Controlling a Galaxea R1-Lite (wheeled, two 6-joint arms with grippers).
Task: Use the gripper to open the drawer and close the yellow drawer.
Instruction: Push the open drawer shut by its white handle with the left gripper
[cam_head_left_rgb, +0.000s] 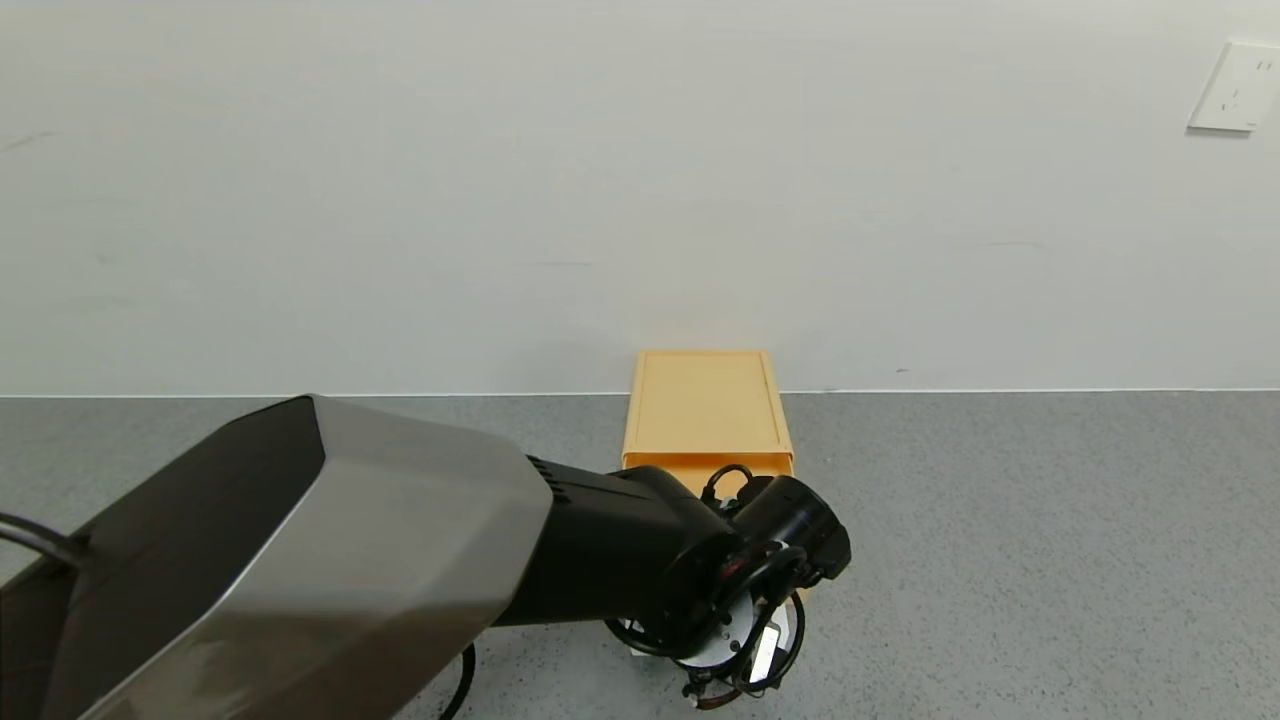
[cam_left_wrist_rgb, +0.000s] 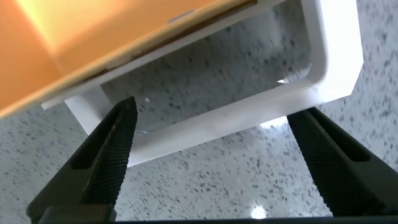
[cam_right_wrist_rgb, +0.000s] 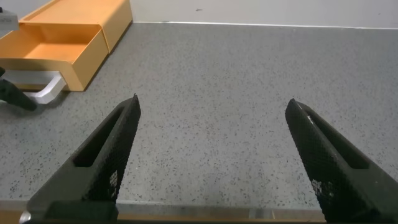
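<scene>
The flat yellow case (cam_head_left_rgb: 705, 410) stands at the back of the counter against the wall. Its mustard-yellow drawer (cam_right_wrist_rgb: 53, 53) is pulled out towards me, mostly hidden in the head view by my left arm's wrist (cam_head_left_rgb: 780, 540). My left gripper (cam_left_wrist_rgb: 214, 115) is open, with its two dark fingers (cam_left_wrist_rgb: 109, 155) standing at either end of the drawer's white loop handle (cam_left_wrist_rgb: 329, 56), not closed on it. The handle also shows in the right wrist view (cam_right_wrist_rgb: 43, 93). My right gripper (cam_right_wrist_rgb: 211, 106) is open and empty over bare counter, to the right of the drawer.
The grey speckled counter (cam_head_left_rgb: 1000, 550) runs wide on both sides of the case. A white wall stands right behind the case, with a white socket plate (cam_head_left_rgb: 1238, 87) at the upper right.
</scene>
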